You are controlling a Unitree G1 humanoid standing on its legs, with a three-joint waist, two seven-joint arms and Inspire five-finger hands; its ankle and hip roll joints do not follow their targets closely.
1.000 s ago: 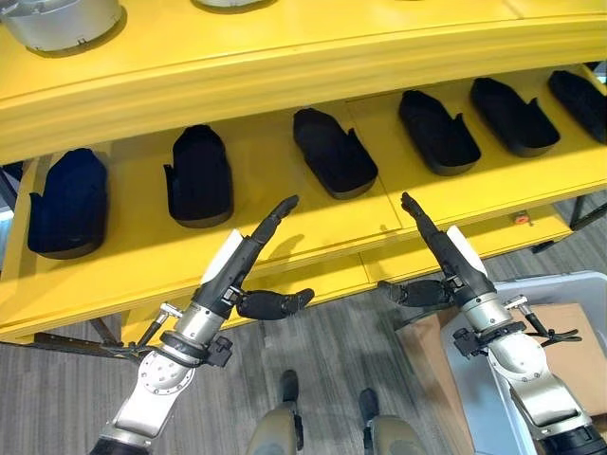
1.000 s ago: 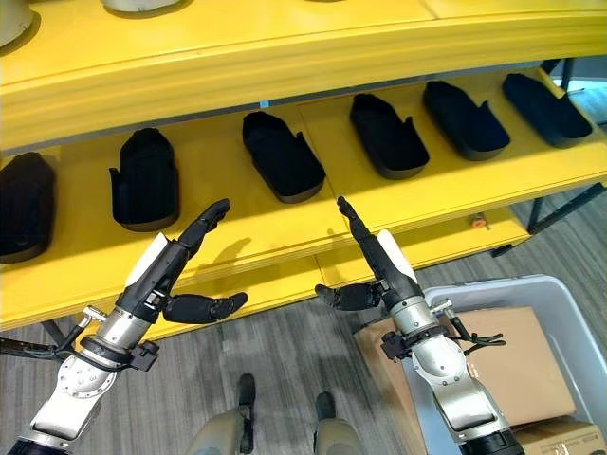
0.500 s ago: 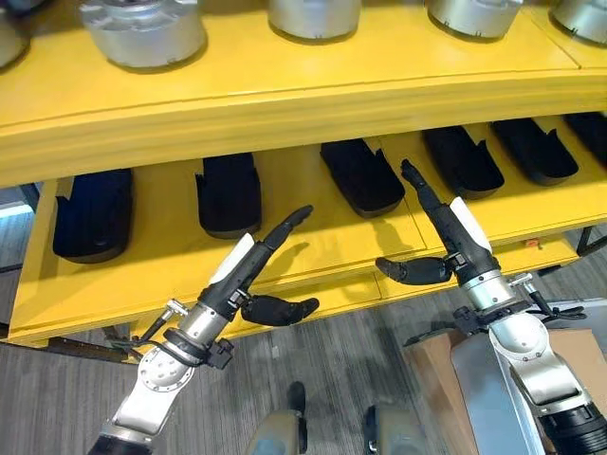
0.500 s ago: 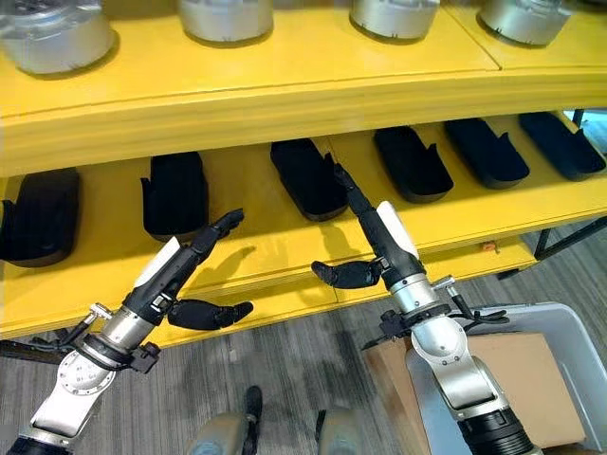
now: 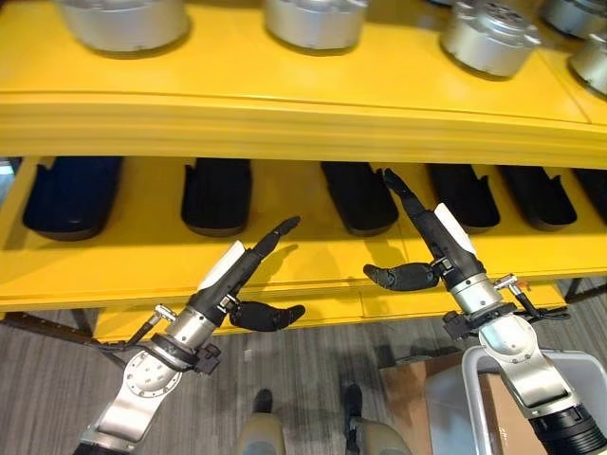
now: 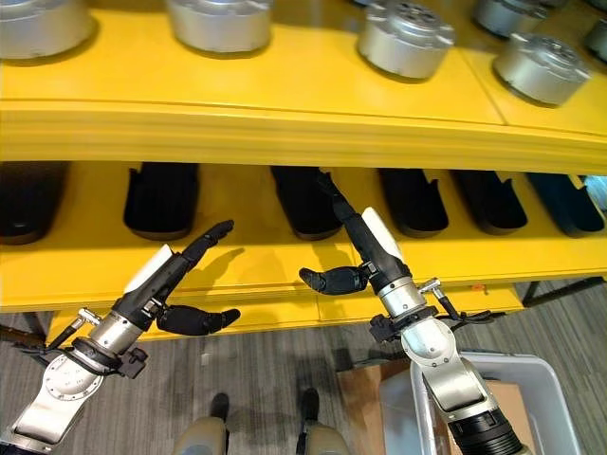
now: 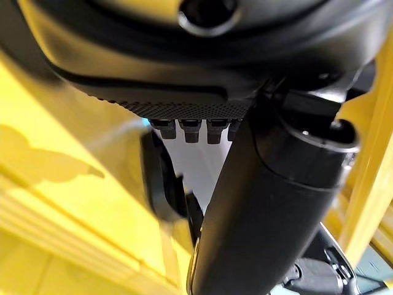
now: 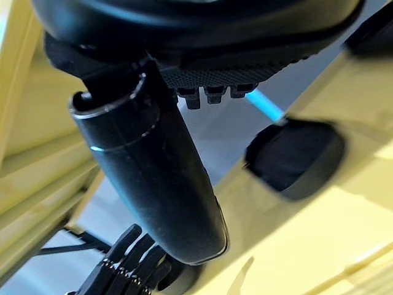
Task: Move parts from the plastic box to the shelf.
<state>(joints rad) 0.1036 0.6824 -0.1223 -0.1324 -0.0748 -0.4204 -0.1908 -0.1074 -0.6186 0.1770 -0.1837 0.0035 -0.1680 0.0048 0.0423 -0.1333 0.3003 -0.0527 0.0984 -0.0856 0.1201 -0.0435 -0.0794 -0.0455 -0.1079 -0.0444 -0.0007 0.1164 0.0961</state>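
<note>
Both hands hang open and empty in front of the yellow shelf's lower level (image 5: 313,251). My left hand (image 5: 228,280) points its straight fingers towards a black part (image 5: 216,194), with the thumb spread below. My right hand (image 5: 446,248) reaches up beside another black part (image 5: 358,194), its fingertips near the part's right side. The wrist views show each thumb (image 7: 270,203) (image 8: 153,172) bare, with black parts (image 7: 163,184) (image 8: 295,157) beyond. The grey plastic box (image 6: 517,365) stands on the floor at the lower right, behind my right forearm.
Several round silver metal parts (image 5: 313,19) (image 5: 488,38) stand on the shelf's upper level (image 5: 285,104). More black parts (image 5: 71,194) (image 5: 465,194) line the lower level. Brown cardboard (image 6: 365,398) lies by the box on the grey floor.
The camera has tilted up, so the upper shelf with the silver parts has come into view and the box has slid to the lower right. Both hands stay open and empty.
</note>
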